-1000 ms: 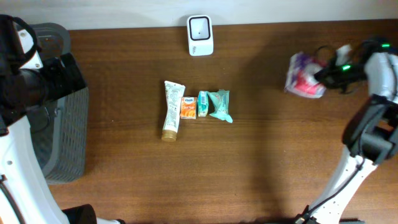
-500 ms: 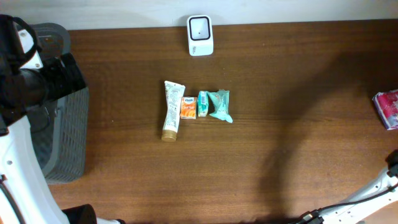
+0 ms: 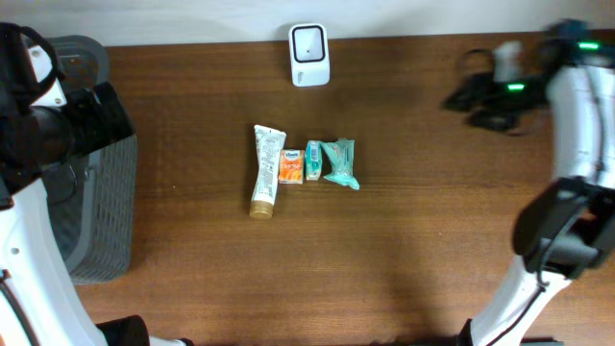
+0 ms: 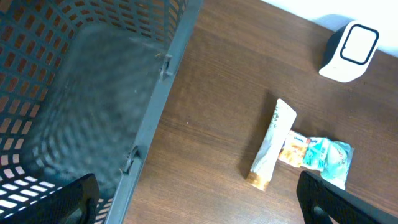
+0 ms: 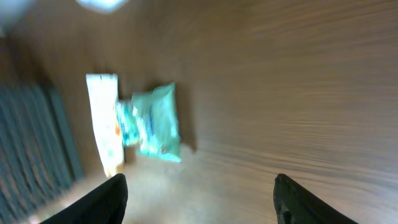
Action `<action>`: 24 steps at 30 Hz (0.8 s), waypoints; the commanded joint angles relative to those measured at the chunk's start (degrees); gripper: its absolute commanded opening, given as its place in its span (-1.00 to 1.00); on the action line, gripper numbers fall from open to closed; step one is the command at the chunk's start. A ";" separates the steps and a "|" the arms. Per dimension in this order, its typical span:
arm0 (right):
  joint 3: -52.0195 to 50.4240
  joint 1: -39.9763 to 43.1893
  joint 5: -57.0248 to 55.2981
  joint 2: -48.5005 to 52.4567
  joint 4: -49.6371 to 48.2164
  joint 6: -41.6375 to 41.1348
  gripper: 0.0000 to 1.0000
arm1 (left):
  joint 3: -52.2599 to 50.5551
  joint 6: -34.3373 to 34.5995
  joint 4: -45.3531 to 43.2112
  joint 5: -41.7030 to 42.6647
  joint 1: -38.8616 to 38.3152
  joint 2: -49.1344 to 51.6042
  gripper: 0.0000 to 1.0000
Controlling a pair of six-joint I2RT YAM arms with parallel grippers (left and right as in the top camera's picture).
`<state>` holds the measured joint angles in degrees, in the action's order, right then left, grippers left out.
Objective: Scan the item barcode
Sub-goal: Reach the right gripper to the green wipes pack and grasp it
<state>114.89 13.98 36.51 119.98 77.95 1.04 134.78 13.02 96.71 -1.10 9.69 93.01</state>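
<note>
A row of items lies mid-table: a white tube [image 3: 264,171], an orange box [image 3: 291,165], a small teal box [image 3: 314,160] and a teal packet [image 3: 340,162]. I can make out no barcode on any of them. The white scanner [image 3: 309,54] stands at the far edge. My right gripper [image 3: 473,98] hovers blurred at the back right, well away from the row. In its wrist view the right gripper [image 5: 202,202] is open and holds nothing, with the teal packet [image 5: 155,123] ahead. My left gripper [image 4: 202,205] is wide open above the basket's edge, with the tube [image 4: 269,144] to its right.
A grey mesh basket [image 3: 101,207] stands at the table's left end, under my left arm [image 3: 38,125]. The right arm's white links [image 3: 577,125] reach in from the right edge. The table's back edge runs just behind the scanner.
A second ago my right gripper held a pink packet at the right. Half a second ago that packet lay at the right edge. Now it is out of view and the gripper is empty.
</note>
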 commanded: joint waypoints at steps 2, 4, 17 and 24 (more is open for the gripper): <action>-6.64 -14.14 -12.57 0.61 -10.03 -6.34 0.49 | 0.13 -0.72 0.00 -0.22 0.24 -0.24 0.98; -10.56 -20.63 -14.93 0.79 -16.44 -12.55 0.52 | 0.13 -0.72 0.00 -0.22 0.22 -0.24 0.98; -13.49 -34.97 -27.10 7.04 -19.91 -17.66 -0.01 | 0.13 -0.72 0.00 -0.22 0.22 -0.24 0.98; -12.31 -34.75 -25.59 9.46 -17.27 -17.66 -0.92 | 0.13 -0.72 0.00 -0.22 0.22 -0.24 0.98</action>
<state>102.15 -20.73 10.17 128.97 58.96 -16.47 134.78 13.02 96.68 -1.10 9.67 93.01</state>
